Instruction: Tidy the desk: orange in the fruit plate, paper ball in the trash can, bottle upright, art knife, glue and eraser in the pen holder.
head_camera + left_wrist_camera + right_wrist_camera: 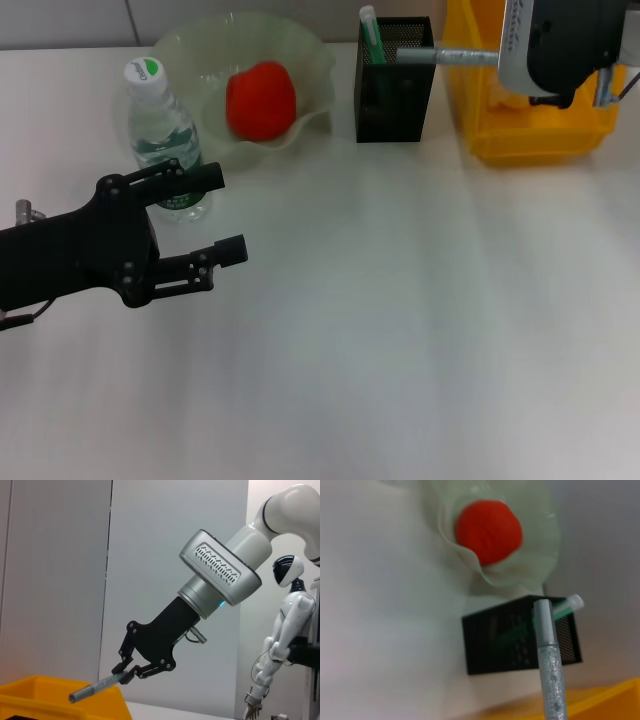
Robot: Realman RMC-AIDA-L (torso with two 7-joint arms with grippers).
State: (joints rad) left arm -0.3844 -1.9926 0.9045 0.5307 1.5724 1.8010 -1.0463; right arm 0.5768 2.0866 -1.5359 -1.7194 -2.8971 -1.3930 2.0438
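My right gripper (510, 55) at the back right is shut on a grey art knife (450, 56), held level with its tip over the black mesh pen holder (395, 95). The left wrist view shows that gripper (122, 675) clamping the knife (95, 687). The right wrist view shows the knife (550, 665) above the holder (520, 642). A green and white glue stick (371, 35) stands in the holder. The orange (260, 100) lies in the pale green fruit plate (200, 50). The bottle (162, 135) stands upright. My left gripper (225, 213) is open just in front of it. The eraser is out of view; the paper ball shows partly in the yellow bin.
A yellow bin (540, 135) stands at the back right, under my right gripper and right of the pen holder. The white table (400, 330) stretches across the middle and front. The plate sits between the bottle and the holder.
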